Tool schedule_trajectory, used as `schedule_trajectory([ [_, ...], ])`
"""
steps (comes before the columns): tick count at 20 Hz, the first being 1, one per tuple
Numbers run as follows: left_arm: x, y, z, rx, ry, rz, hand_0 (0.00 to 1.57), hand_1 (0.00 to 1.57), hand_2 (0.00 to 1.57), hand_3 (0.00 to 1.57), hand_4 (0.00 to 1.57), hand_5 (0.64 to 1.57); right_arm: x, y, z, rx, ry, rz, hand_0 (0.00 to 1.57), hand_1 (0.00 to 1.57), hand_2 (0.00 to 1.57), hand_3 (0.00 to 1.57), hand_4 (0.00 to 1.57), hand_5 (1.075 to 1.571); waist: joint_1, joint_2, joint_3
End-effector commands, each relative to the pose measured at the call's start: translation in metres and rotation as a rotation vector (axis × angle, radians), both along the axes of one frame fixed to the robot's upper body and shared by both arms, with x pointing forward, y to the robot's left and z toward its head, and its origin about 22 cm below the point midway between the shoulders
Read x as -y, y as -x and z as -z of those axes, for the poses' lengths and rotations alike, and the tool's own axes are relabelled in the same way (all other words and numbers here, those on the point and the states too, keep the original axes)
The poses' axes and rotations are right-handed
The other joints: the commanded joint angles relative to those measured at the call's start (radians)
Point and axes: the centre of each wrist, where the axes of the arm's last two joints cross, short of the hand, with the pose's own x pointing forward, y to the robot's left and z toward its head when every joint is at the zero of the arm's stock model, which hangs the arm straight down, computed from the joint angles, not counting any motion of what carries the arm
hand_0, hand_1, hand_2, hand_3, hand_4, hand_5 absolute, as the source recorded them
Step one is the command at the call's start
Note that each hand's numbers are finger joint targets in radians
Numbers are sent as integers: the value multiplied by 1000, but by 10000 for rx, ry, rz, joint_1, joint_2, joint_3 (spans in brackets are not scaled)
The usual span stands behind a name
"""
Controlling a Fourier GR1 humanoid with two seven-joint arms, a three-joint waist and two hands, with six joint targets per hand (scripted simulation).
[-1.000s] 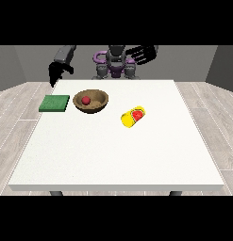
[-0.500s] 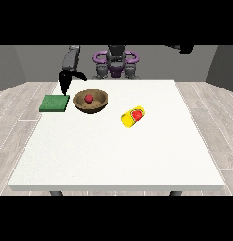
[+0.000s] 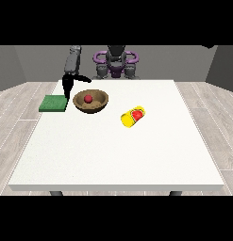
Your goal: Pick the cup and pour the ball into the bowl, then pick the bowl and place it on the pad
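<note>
The brown bowl (image 3: 91, 101) stands at the table's far left with a red ball (image 3: 88, 98) inside it. Just to its left lies the green pad (image 3: 53, 103). The yellow cup (image 3: 132, 117) lies on its side near the table's middle, with a red patch on its side. The hand at the view's left (image 3: 68, 85) hangs above the gap between pad and bowl, fingers straight and pointing down, thumb stretched towards the bowl's rim; it holds nothing. Only a dark sliver of the hand at the view's right (image 3: 210, 46) shows at the scene's top edge.
The white table (image 3: 118, 155) stretches wide towards the camera in front of the cup and bowl. The robot's torso (image 3: 116, 63) stands behind the far edge. Grey floor surrounds the table.
The hand at the view's left has swung right and down, from beyond the pad to just beside the bowl. The other hand has moved up and right, almost out of sight.
</note>
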Motion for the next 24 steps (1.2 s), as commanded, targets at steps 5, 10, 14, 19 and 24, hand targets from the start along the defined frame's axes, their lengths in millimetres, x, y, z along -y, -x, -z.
schedule_trajectory([
  [5,-16,13,-22,256,102,394,0,0,0,0,162,1563,24,6,24,-4,-215,158,0,0,0,0,0,1571,172,353,9],
  [10,-5,11,-26,352,320,835,0,0,0,0,143,1566,15,-4,28,-267,-694,406,0,0,0,0,0,1570,443,607,8],
  [14,1,20,-54,1233,248,813,0,0,0,0,117,1568,57,3,29,599,-1007,711,0,0,0,0,0,1569,675,1370,16],
  [19,12,28,-76,1576,188,1276,0,0,0,0,0,1567,45,11,53,626,-1150,884,0,0,0,0,0,1567,1238,1521,22],
  [24,16,32,-96,1719,295,1038,0,0,0,0,0,1569,25,-9,41,251,-1929,696,0,0,0,0,148,1571,921,1746,20],
])
